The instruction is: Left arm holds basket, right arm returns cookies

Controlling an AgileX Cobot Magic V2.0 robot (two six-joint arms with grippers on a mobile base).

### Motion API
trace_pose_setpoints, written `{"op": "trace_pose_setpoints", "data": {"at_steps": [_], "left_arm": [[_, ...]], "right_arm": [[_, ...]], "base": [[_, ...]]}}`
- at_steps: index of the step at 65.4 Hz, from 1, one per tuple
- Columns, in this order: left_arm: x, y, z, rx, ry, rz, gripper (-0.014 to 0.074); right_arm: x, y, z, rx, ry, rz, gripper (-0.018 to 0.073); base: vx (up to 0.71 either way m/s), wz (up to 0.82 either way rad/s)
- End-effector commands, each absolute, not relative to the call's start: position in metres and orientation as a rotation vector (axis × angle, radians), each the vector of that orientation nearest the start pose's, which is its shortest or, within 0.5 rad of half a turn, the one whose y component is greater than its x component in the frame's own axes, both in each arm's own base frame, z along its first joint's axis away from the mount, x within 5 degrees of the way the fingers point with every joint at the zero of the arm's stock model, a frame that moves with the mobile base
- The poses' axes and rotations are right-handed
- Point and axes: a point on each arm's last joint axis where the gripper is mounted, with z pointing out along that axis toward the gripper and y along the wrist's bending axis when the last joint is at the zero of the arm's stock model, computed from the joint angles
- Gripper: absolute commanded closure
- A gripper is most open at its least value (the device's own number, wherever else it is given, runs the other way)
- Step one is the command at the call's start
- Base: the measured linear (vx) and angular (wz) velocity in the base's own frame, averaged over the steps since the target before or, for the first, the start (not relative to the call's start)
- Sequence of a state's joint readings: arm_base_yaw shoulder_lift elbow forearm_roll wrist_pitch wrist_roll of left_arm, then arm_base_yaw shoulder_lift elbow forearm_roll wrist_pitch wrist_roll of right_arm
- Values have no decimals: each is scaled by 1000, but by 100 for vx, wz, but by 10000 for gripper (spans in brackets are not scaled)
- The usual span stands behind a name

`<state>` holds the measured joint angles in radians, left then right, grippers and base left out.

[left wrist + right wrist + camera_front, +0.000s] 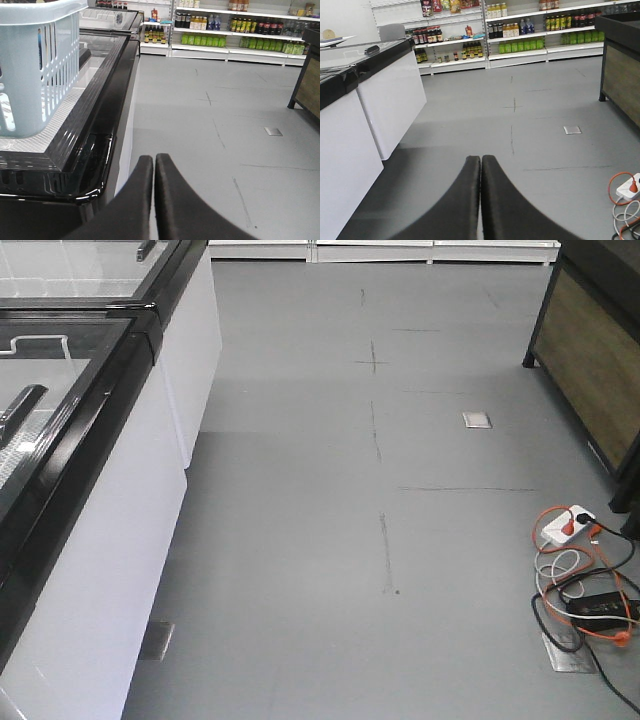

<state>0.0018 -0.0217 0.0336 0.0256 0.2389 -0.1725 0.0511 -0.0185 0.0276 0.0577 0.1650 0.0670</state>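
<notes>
Empty, pressed together: left tool (153, 165), right tool (481, 162).
The basket (55, 65) stands unheld on the surface (100, 100); a clumsy grab may tip it.

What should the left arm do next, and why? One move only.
Probably open the left gripper: it is shut on nothing, and the basket sits apart, ahead to its left on the freezer, not yet held.
</notes>
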Motion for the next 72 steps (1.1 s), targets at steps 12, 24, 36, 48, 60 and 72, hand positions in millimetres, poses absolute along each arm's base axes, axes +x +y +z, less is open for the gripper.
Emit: {"op": "trace_pose_setpoints", "data": {"at_steps": [12, 24, 36, 48, 60, 72], "left_arm": [[54, 0, 198, -125, 1623, -116, 603], [54, 0, 198, -125, 1623, -116, 603], [54, 0, 198, -125, 1623, -116, 603], [54, 0, 198, -125, 1623, -116, 603], [54, 0, 199, -107, 1621, -95, 603], [54, 3, 199, 78, 1619, 120, 603]], "right_arm": [[57, 3, 189, 52, 1607, 137, 567], [57, 3, 189, 52, 1607, 137, 567], [57, 3, 189, 52, 1607, 137, 567], [57, 3, 189, 52, 1607, 137, 567], [57, 3, 189, 52, 1607, 137, 567], [57, 3, 189, 52, 1607, 137, 567]], "base": [[0, 0], [0, 0], [0, 0], [0, 0], [0, 0], [0, 0]]}}
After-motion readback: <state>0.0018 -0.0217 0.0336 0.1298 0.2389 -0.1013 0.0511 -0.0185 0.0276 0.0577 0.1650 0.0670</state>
